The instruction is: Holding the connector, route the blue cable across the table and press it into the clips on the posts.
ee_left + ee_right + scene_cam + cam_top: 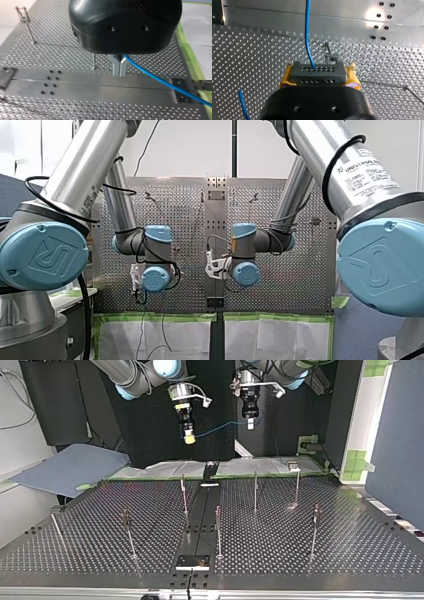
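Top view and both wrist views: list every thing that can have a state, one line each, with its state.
left gripper: shut on the blue cable.
right gripper: shut on the connector, a yellow pad on either side.
blue cable: in the air between both grippers, in no clip.
connector: held aloft, cable plugged into it.
posts: upright, clips empty.

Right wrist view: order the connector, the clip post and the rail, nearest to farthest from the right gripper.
1. Connector: clamped between the right gripper's yellow pads, touching them.
2. Clip post: just ahead of the connector, slightly to one side.
3. Rail: farthest ahead, the smooth strip beyond the perforated area.
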Motion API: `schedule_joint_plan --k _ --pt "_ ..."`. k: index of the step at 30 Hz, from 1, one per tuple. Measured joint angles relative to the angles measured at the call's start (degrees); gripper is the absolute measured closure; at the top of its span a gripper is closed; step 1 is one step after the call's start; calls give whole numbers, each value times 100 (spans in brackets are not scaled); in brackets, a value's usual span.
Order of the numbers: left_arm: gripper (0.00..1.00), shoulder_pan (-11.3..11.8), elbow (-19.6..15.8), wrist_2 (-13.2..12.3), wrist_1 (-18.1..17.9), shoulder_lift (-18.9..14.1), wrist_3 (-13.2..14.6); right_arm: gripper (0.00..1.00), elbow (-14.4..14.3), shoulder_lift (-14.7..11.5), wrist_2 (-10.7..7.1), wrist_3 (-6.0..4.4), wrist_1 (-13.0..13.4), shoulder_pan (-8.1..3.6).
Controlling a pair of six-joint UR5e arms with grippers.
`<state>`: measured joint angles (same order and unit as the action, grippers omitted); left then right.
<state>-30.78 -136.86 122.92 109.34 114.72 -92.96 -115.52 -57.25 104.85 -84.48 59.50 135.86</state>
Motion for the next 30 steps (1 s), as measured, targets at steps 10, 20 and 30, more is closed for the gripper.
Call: schedule_joint_plan --k 10,20,30 --pt "100 25 3 -18 156 34 7 100 110 364 -42 0 -256 136" --pt "100 26 4 -18 159 35 7 100 112 454 -43 0 -271 138" --pt "100 27 3 -18 159 35 7 100 112 455 -43 0 -271 139"
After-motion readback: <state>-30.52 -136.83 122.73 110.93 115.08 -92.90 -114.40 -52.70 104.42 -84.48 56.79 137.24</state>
